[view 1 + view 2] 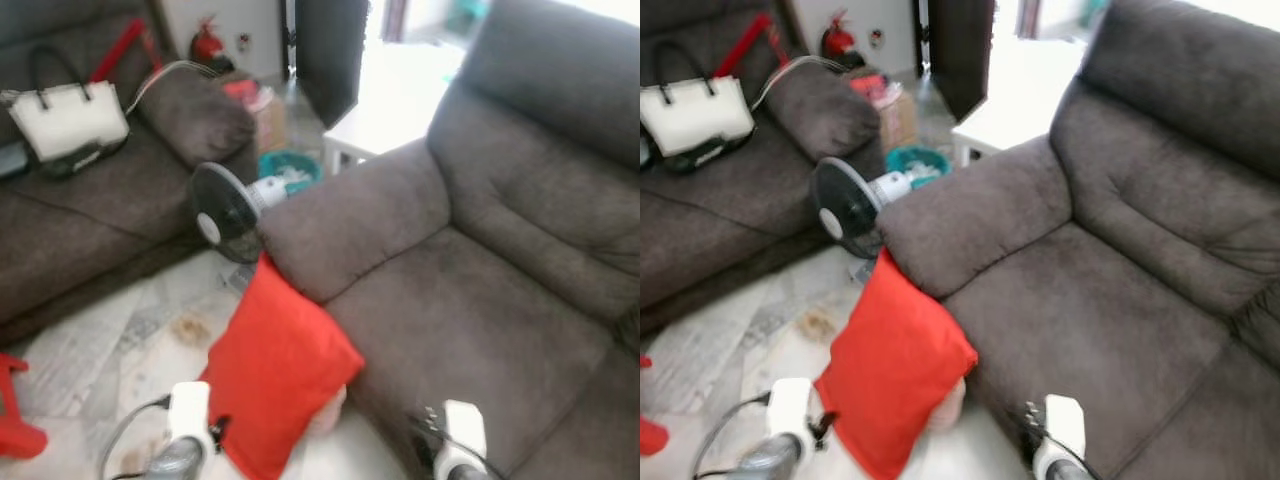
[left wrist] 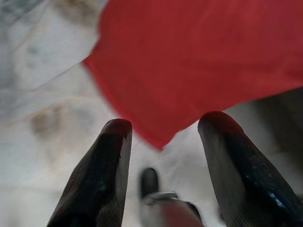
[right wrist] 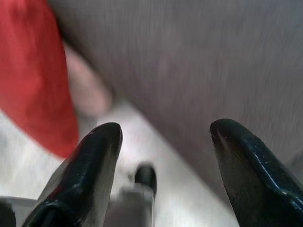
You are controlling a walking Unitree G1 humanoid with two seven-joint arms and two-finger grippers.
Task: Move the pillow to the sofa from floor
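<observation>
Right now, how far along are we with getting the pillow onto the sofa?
Nothing is done yet: the red square fabric pillow stands on the pale tiled floor, leaning against the grey-brown upholstered sofa. The left gripper is open just short of its corner; the right gripper is open and empty. Grasping and lifting remain.

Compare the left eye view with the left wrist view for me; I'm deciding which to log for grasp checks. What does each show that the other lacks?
Left eye alone: the seat of the sofa that the pillow leans against, a fan beside its armrest, and a white bag on a second sofa.

Left wrist alone: the left gripper with its fingers spread apart, nothing between them, pointing at the pillow's lower corner.

Both: the red pillow standing on the pale tiled floor, not yet gripped.
</observation>
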